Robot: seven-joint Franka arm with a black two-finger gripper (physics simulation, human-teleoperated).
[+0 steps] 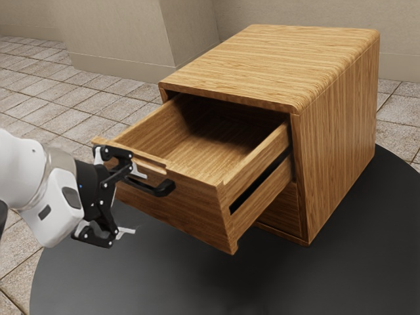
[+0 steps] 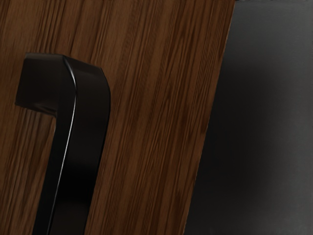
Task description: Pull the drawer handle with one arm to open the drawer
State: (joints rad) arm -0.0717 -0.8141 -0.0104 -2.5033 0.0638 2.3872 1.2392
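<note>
The wooden cabinet [image 1: 335,125] stands on a round black table [image 1: 302,275]. Its upper drawer [image 1: 197,213] is pulled well out, and the inside shows bare wood. A black bar handle [image 1: 149,186] runs across the drawer front. My gripper [image 1: 128,200] is at the handle's end on the exterior view's left, open wide. One finger sits above the bar and the other hangs well below it. In the wrist view the handle [image 2: 73,147] lies close against the drawer front [image 2: 156,98], with the table [image 2: 264,127] beside it.
A lower drawer front [image 1: 285,210] under the open one sits flush in the cabinet. The table edge curves close under my hand, with tiled floor [image 1: 59,98] beyond it. A beige wall [image 1: 118,33] stands at the back.
</note>
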